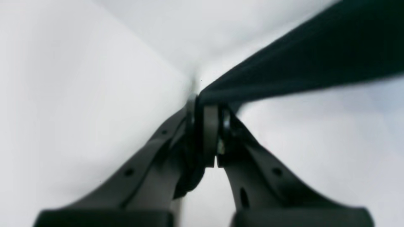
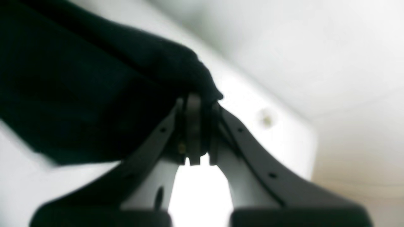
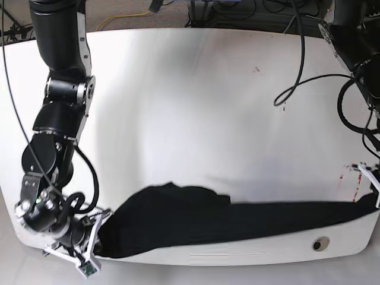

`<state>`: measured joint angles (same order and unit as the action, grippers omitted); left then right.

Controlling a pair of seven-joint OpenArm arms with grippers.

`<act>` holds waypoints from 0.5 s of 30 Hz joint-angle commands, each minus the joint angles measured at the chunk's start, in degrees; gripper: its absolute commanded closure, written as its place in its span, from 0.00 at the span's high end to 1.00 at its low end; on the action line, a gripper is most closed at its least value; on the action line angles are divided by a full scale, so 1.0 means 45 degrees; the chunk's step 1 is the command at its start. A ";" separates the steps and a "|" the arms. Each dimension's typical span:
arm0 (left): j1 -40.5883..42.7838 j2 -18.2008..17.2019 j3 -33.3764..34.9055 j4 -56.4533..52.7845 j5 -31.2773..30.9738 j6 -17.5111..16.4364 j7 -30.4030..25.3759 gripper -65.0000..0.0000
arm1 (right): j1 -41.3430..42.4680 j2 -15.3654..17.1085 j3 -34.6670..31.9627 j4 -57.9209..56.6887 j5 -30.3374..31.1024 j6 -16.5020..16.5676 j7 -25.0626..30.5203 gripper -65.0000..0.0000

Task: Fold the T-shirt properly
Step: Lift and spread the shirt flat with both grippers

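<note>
The black T-shirt (image 3: pixel 237 222) lies stretched in a long band along the front edge of the white table (image 3: pixel 196 119). My right gripper (image 3: pixel 100 236), at the base view's lower left, is shut on the shirt's left end. In the right wrist view that gripper (image 2: pixel 197 99) pinches a bunched fold of the black cloth (image 2: pixel 94 94). My left gripper (image 3: pixel 374 200), at the far right edge, is shut on the other end. The left wrist view shows it (image 1: pixel 210 105) clamping a taut strip of the shirt (image 1: pixel 300 56). No lettering or print shows.
A small round fitting (image 3: pixel 320 243) sits in the table's front right corner, just below the cloth. Black cables (image 3: pixel 297 65) hang over the back right of the table. The right arm's thick links (image 3: pixel 59 119) stand along the left side.
</note>
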<state>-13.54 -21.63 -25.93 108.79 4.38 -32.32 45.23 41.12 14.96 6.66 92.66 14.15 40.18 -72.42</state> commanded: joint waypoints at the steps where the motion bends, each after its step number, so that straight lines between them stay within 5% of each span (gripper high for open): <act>1: 0.0342 0.0088 -0.0108 0.0215 0.0032 0.0138 -0.0411 0.00 | -0.0435 0.0202 0.0582 0.0791 -0.0107 -0.0041 0.0143 0.00; 7: 0.3155 0.0791 -0.0498 0.0215 0.0071 0.0138 -0.2032 0.00 | -0.3522 -0.0267 0.1617 0.1142 -0.0009 -0.0041 -0.0150 0.00; 15: 0.6203 0.1280 -0.0576 0.0136 0.0071 0.0119 -0.3165 0.00 | -0.6902 -0.0560 0.3434 0.1103 0.2257 -0.0041 -0.0795 0.00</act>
<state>14.26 -14.92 -28.12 108.60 5.06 -32.42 33.17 9.72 11.44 21.26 96.60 22.55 39.97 -76.86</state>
